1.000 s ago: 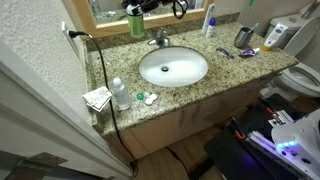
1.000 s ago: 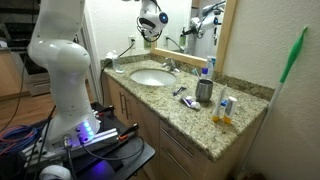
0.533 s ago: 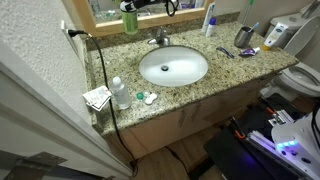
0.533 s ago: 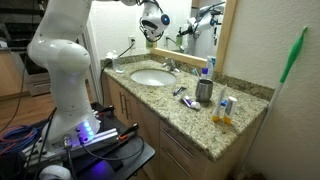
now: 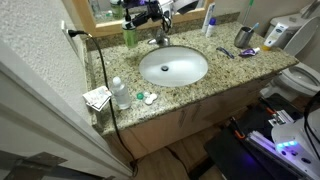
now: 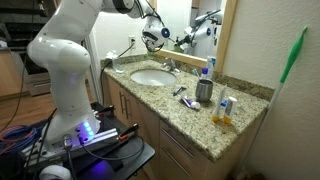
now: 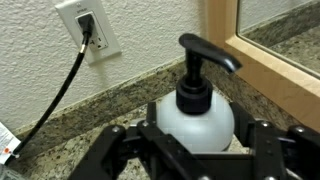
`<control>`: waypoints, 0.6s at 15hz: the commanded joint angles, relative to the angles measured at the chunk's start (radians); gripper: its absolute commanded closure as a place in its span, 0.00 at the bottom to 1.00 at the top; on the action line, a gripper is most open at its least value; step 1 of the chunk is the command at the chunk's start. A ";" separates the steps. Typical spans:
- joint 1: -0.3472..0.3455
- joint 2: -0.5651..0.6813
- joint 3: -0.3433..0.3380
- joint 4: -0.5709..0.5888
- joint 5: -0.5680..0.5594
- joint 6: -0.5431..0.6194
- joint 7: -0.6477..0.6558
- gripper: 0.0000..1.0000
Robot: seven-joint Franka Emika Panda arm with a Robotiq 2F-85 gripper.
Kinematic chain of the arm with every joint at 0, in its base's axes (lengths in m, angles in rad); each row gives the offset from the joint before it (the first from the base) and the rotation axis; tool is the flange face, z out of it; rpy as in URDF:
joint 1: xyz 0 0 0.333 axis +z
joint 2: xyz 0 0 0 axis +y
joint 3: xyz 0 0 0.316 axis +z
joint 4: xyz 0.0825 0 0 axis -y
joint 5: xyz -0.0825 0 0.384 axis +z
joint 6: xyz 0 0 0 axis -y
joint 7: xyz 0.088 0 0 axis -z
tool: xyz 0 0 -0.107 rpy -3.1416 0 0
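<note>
Flanking white pump bottle (image 7: 195,118), tool (image 7: 190,140), black cord (image 7: 55,95) in wall socket (image 7: 88,32)

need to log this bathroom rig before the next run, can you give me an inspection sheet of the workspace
surface: granite counter with a white sink
job's things: white pump bottle, upright by the wall beside the mirror frame
clutter: small clear bottle, papers, metal cup
grippers: gripper part shut, fingers gripping the pump bottle
cables: black cable plugged into the wall outlet, running over the counter edge
surroundings: what looks like a toilet beside the counter
</note>
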State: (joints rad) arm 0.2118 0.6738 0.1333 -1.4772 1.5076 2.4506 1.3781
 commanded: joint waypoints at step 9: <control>-0.013 0.135 0.010 0.130 0.076 0.082 -0.054 0.54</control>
State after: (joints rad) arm 0.2072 0.7588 0.1316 -1.4039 1.5531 2.4894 1.3627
